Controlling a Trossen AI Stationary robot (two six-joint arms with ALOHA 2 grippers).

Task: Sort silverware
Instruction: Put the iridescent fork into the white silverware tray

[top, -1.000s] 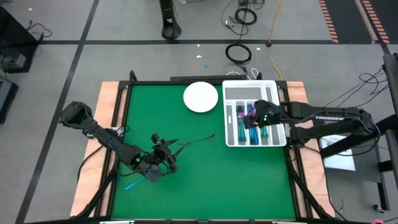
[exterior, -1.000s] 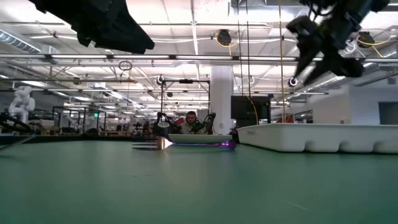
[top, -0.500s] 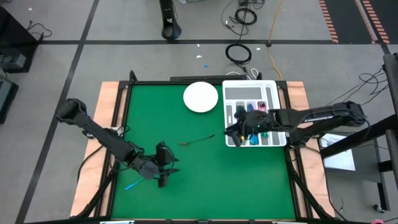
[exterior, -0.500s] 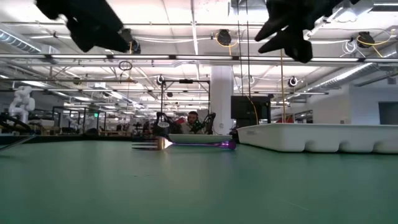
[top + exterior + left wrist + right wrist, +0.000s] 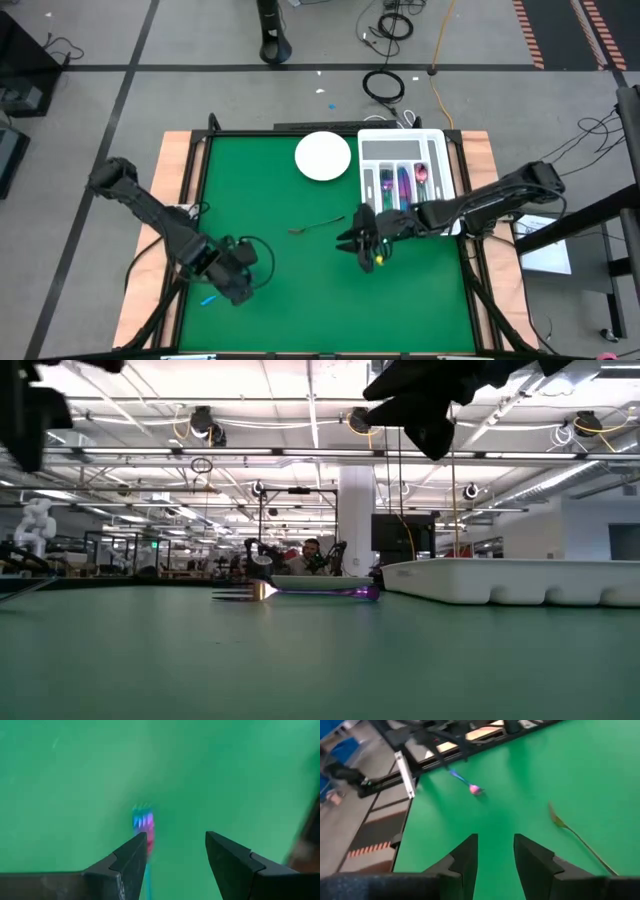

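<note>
Green bench fills my overhead feed. White slotted tray holds sorted silverware. My right end effector hangs beside it, fingers narrowly parted, empty. Left end effector gapes wide over a fork; another fork lies mid-bench.

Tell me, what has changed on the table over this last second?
The right gripper left the white tray and swung out over the green mat, empty, toward the fork lying mid-table. The left gripper drew back toward the mat's near left corner, fingers open, above a blue-pink fork lying there. The fork mid-table, the plate and the tray stayed put.
</note>
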